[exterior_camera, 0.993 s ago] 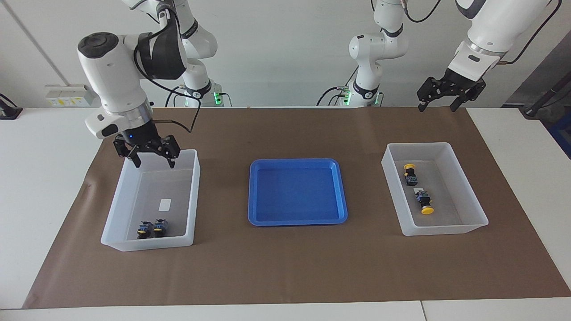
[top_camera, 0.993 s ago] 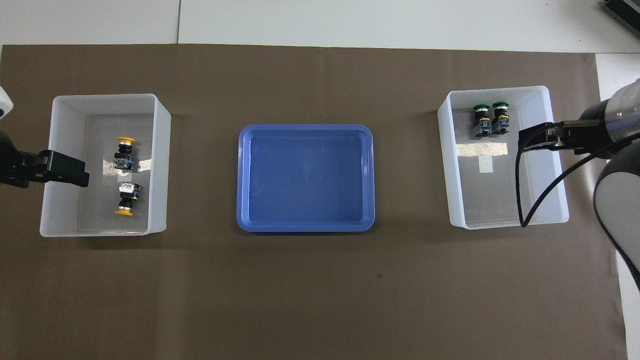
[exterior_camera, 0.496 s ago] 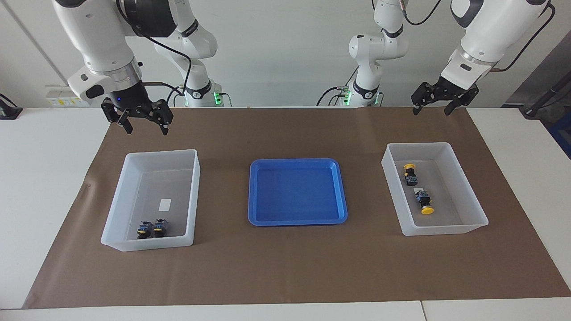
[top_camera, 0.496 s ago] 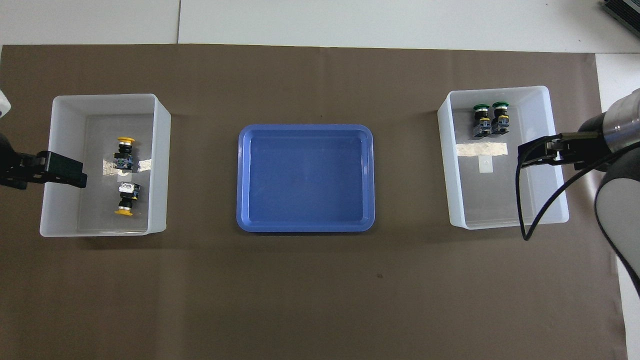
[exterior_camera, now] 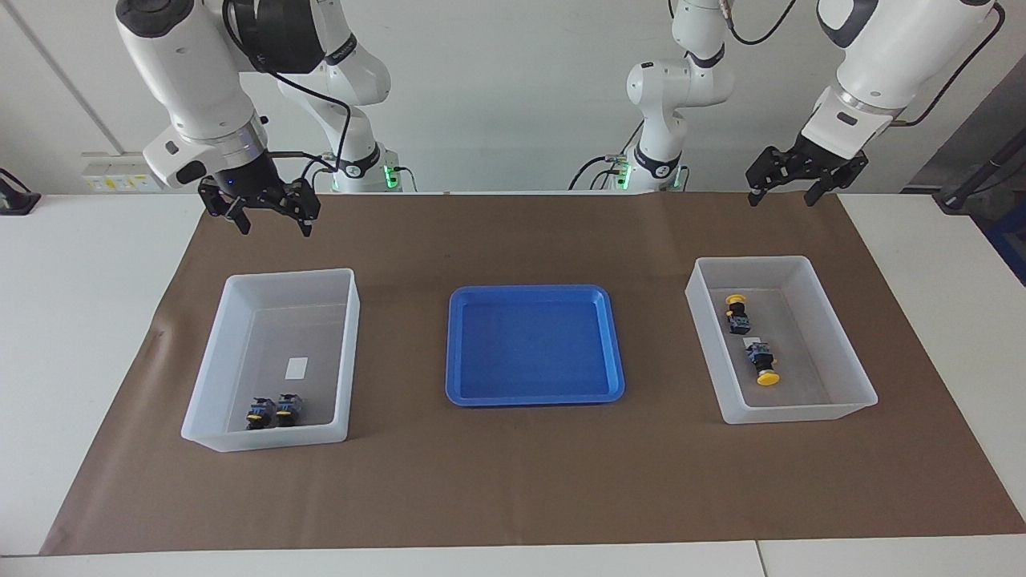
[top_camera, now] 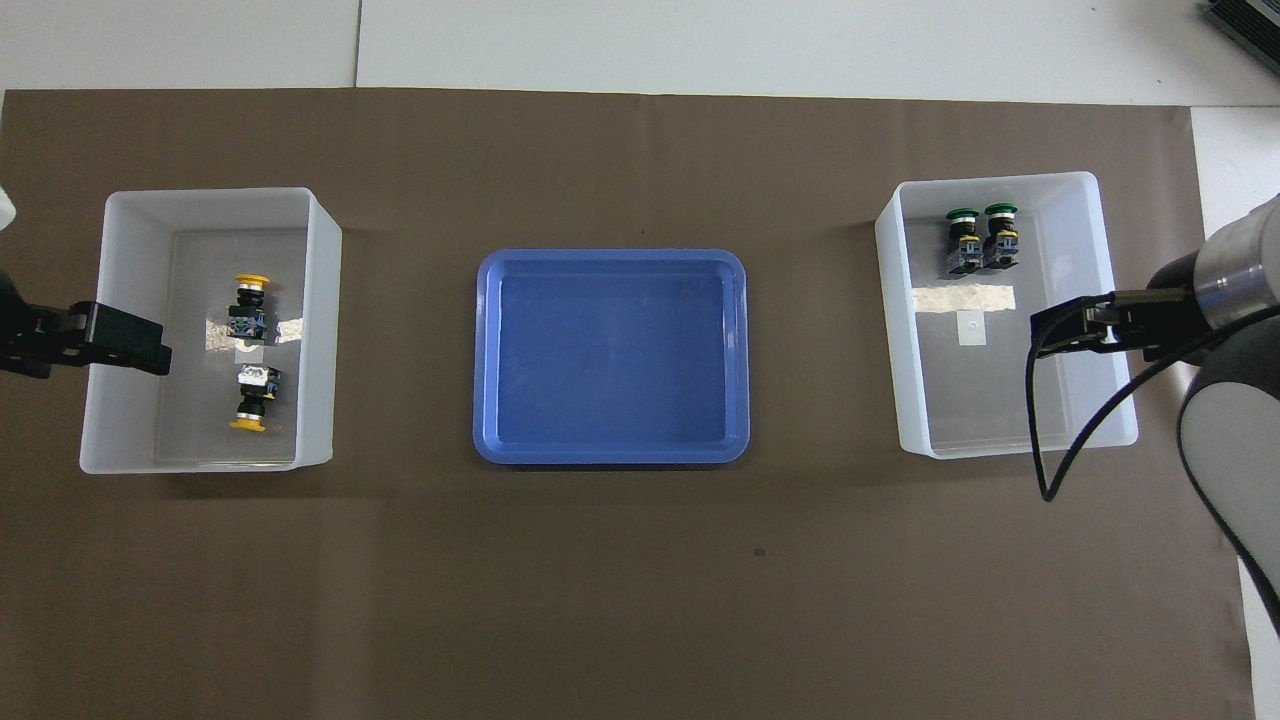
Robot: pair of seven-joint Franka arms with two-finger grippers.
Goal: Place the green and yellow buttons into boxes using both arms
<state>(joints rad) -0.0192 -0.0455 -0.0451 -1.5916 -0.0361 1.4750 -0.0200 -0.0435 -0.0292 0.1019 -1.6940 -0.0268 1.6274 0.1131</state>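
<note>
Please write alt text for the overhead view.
Two yellow buttons lie in one white box, two green buttons in the other box, with an empty blue tray between them.

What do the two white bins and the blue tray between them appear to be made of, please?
The bins look like translucent, matte plastic. The blue tray looks like opaque moulded plastic, with rounded corners and a slight sheen.

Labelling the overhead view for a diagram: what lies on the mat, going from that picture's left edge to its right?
Box with yellow buttons → blue tray → box with green buttons.
</note>
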